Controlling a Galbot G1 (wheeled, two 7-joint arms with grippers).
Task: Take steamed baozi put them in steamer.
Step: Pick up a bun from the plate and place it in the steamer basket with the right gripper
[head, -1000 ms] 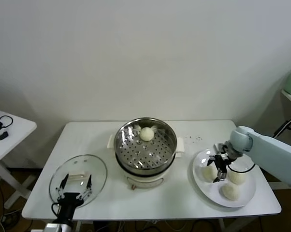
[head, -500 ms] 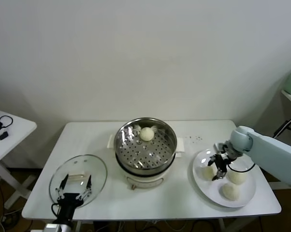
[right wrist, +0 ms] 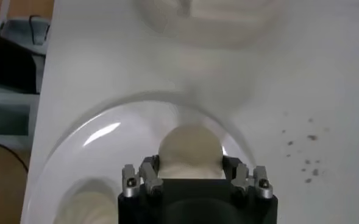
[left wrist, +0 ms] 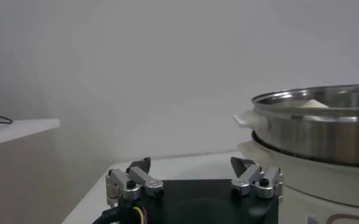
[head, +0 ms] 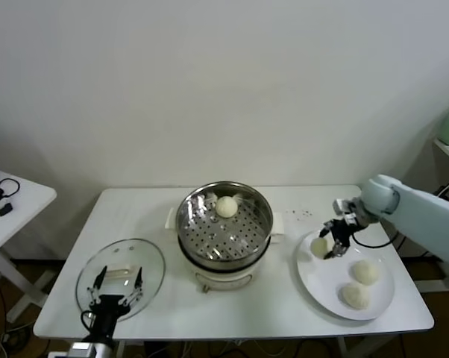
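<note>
The white table (head: pixel 232 306) carries everything. In its middle stands the steamer (head: pixel 224 227), a shiny steel pot with a perforated tray inside, and one baozi (head: pixel 226 206) already lies on the far part of this tray. To the robot's left of the steamer lies the round glass lid (head: pixel 121 276) flat on the table. On the right side is the white plate (head: pixel 325 287), and two buns (head: pixel 365 272) rest on it, near together.

The right hand (head: pixel 330 240) is above the plate's edge that faces the steamer, and its fingers are closed around the held bun (right wrist: pixel 189 152), which sits between them, raised over the plate.

The left hand (head: pixel 116 287) hangs low over the glass lid with its fingers spread apart, holding nothing.
</note>
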